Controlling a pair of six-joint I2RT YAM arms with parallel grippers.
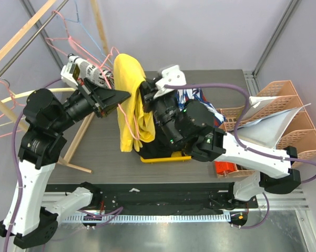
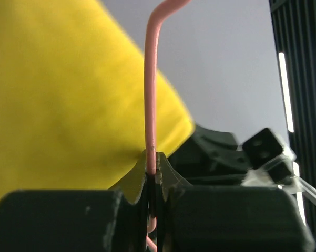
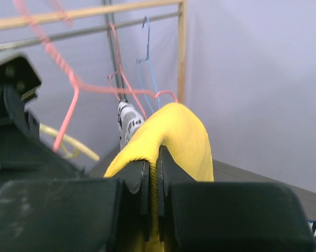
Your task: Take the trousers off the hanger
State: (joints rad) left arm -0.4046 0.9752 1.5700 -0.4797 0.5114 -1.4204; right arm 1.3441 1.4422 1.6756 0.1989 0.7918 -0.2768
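From above, the yellow trousers (image 1: 131,100) hang folded in mid-air over the bench (image 1: 100,142), between the left arm (image 1: 47,113) and the right arm (image 1: 200,131), whose jaws pinch the cloth. The left wrist view shows its jaws pressed together on the thin pink wire of the hanger (image 2: 150,94), which rises straight up out of the grip, with yellow cloth filling the frame just beside it. In the right wrist view the jaws pinch a fold of the trousers near the crest, and a wooden rack (image 3: 94,13) with other wire hangers stands behind. The step in hand looks like draping the cloth over the hanger while it is held. To do it well, the left grip should stay firm and steady so the wire cannot twist, and the right arm should draw the cloth smoothly over the hanger, laying the fold across the wire. A jerk might snag the cloth or drag the hanger loose.
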